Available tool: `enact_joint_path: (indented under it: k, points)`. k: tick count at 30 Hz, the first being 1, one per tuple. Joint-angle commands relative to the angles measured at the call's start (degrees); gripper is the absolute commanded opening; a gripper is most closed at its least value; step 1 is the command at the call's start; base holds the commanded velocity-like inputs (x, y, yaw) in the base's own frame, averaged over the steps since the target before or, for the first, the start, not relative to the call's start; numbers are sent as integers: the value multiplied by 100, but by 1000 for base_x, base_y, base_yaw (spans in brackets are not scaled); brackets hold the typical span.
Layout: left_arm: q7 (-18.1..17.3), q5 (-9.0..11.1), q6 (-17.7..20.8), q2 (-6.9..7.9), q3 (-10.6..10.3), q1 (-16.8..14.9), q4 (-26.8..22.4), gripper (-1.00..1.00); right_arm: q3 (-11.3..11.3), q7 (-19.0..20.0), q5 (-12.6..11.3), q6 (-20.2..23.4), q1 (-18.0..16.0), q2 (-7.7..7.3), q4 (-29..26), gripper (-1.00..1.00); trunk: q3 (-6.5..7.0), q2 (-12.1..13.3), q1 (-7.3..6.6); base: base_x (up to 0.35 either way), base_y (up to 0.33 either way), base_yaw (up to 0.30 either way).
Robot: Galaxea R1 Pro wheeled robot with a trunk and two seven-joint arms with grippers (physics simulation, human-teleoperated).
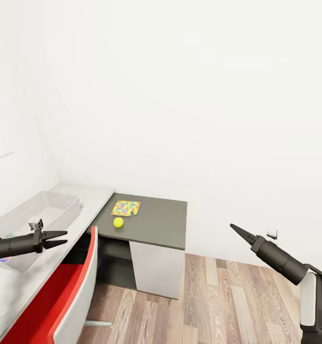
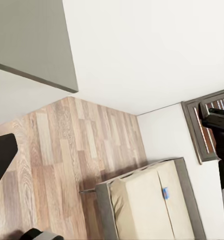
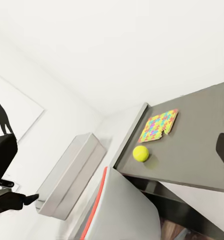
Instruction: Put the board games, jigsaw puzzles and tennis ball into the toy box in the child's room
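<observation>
A bright jigsaw puzzle (image 1: 125, 208) lies flat on the dark grey table (image 1: 161, 224), with the tennis ball (image 1: 118, 222) just in front of it. The right wrist view has the same puzzle (image 3: 159, 126) and ball (image 3: 140, 153). The light-grey toy box (image 1: 51, 205) stands on the pale counter to the left. My left gripper (image 1: 63, 238) hovers open and empty over the box's near end. My right gripper (image 1: 237, 230) hangs open and empty over the floor, right of the table. In the left wrist view, a small blue board game (image 2: 165, 192) lies on the cream bed (image 2: 141, 210).
A red and grey chair (image 1: 70, 296) stands close to the front of the counter and the dark table's left corner. Wood-plank floor (image 1: 218, 301) lies open to the right. White walls close in behind and to the left. A dark-framed window (image 2: 206, 130) is past the bed.
</observation>
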Motion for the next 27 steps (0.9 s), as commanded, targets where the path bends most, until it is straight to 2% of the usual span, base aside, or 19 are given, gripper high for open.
enact_joint_path:
  k: [1,15,22,25,27]
  points:
    - [-23,-2,61,3,-2,-3,-2,100,-10,12,2,23,-9,6,2,100,-5,-12,4,0,0,-217]
    - [-23,4,60,-6,-2,-2,-3,100,11,-104,99,-25,-9,10,236,100,95,-12,4,0,0,-218]
    - [-23,0,60,-6,-2,-2,-3,100,12,-762,118,-40,-13,-1,782,100,130,-12,4,0,0,-246]
    - [-23,-1,60,-6,-2,-3,-3,100,8,-1096,124,-208,-9,-17,1177,100,141,-12,4,0,0,-264]
    - [-23,1,60,-6,-2,-3,-3,100,5,-1393,124,-468,-28,-43,1537,100,147,-12,4,0,0,-268]
